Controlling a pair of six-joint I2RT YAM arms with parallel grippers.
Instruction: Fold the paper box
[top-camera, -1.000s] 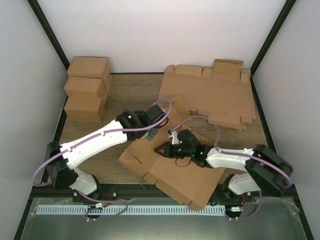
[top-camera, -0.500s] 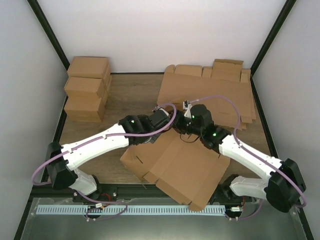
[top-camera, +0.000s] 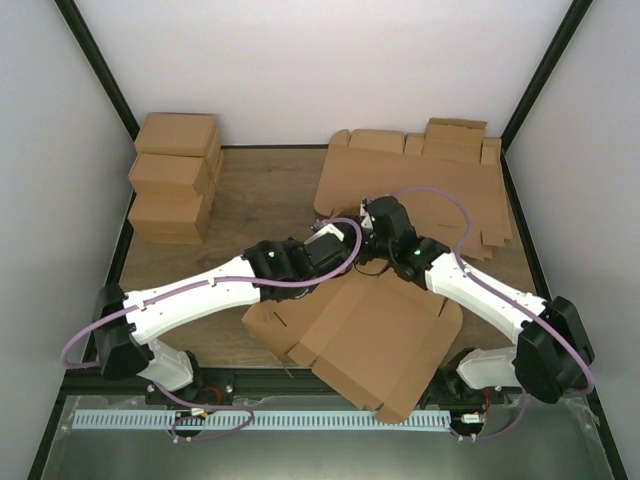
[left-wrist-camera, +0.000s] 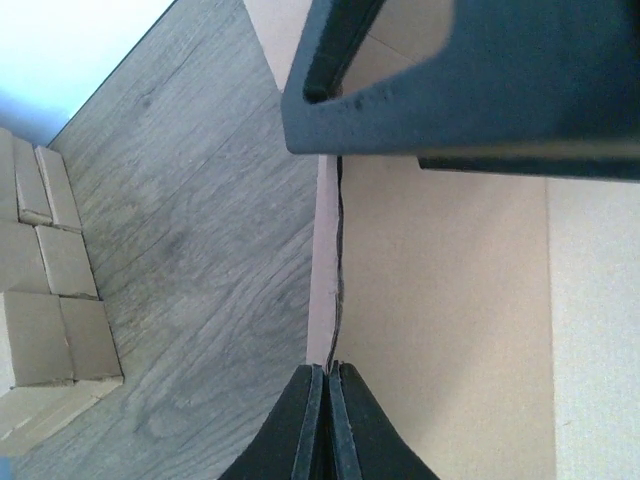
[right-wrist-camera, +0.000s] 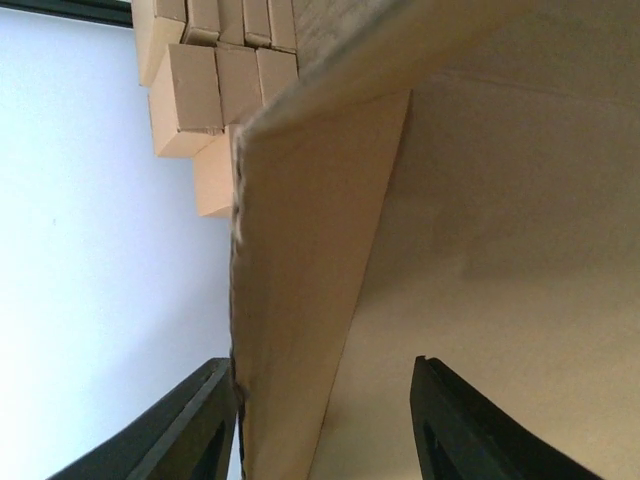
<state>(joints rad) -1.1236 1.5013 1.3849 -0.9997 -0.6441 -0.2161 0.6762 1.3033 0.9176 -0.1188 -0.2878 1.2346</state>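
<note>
"Where's the paper box (top-camera: 372, 335)?"
"At 5 o'clock on the table (top-camera: 262, 195), its far edge raised. My left gripper (left-wrist-camera: 327, 390) is pinched shut on that edge. My right gripper (right-wrist-camera: 320, 400) sits half-open astride it, gripping nothing."
"Handling?"
"Light and stiff, I'd say, bending only at creases. I'd hold it by the edges."

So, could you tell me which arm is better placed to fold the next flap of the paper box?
Probably right: the right gripper is open around a flap of the paper box, while the left gripper is shut, pinching an edge.
</note>
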